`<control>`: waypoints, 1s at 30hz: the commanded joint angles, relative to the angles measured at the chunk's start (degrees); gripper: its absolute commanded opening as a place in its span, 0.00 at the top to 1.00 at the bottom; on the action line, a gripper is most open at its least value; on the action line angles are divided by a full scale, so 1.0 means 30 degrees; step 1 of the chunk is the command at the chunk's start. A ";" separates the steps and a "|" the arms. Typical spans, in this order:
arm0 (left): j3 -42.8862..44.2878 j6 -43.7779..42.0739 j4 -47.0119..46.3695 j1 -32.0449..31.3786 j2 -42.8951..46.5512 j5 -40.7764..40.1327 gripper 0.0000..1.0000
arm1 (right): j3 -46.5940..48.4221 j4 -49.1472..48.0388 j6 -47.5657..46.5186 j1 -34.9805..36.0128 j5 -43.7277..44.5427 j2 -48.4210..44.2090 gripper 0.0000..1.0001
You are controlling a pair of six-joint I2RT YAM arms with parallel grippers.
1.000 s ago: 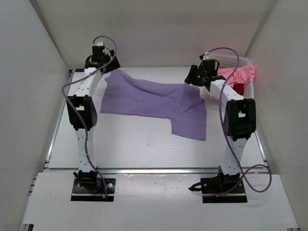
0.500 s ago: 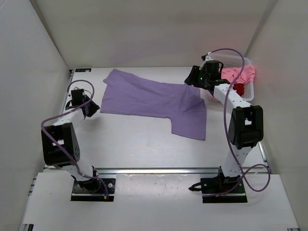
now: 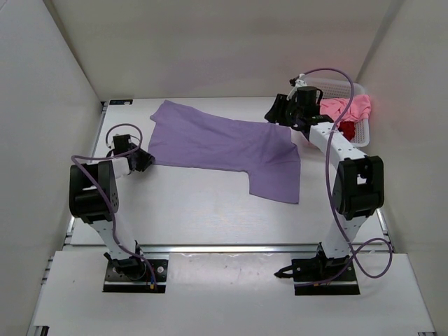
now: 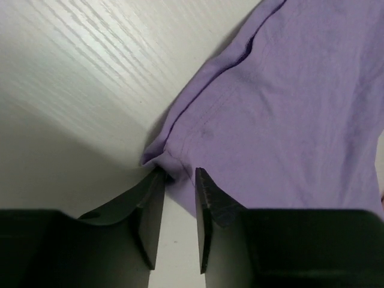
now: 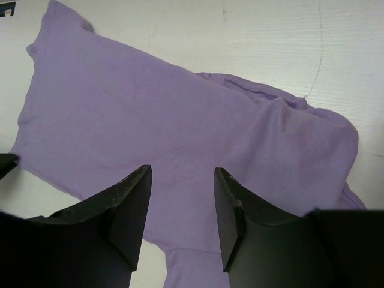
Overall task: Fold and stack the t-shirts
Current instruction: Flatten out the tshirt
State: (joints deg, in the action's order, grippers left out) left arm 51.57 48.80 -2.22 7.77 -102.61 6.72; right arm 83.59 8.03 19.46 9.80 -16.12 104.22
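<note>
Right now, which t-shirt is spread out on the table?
The lavender purple t-shirt; the pink t-shirt and dark red t-shirt sit bunched in the white basket.

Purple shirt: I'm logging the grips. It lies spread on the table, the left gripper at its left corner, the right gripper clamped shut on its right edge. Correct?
No. The right gripper is open, not clamped: the right wrist view shows its jaws apart above the purple shirt. The shirt does lie spread on the table, left gripper at its left corner.
</note>
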 commanded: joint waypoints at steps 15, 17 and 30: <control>0.1382 -0.1907 0.0299 -0.0480 0.1770 -0.0804 1.00 | -1.0779 -0.0137 0.1742 0.0014 0.5368 -0.8421 0.56; 0.1674 -0.2289 0.0445 -0.0511 0.2005 -0.0922 1.00 | -1.3261 0.1038 0.2181 -0.0043 0.6367 -1.0237 0.58; 0.1678 -0.3257 0.0739 -0.1975 0.3176 -0.0716 1.00 | -1.9745 0.3038 0.4351 -0.1919 0.4760 -1.4439 0.59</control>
State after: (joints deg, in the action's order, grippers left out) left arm 56.25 40.45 -0.67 2.00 -96.27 4.54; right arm 26.41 18.24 30.30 4.45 -0.54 60.90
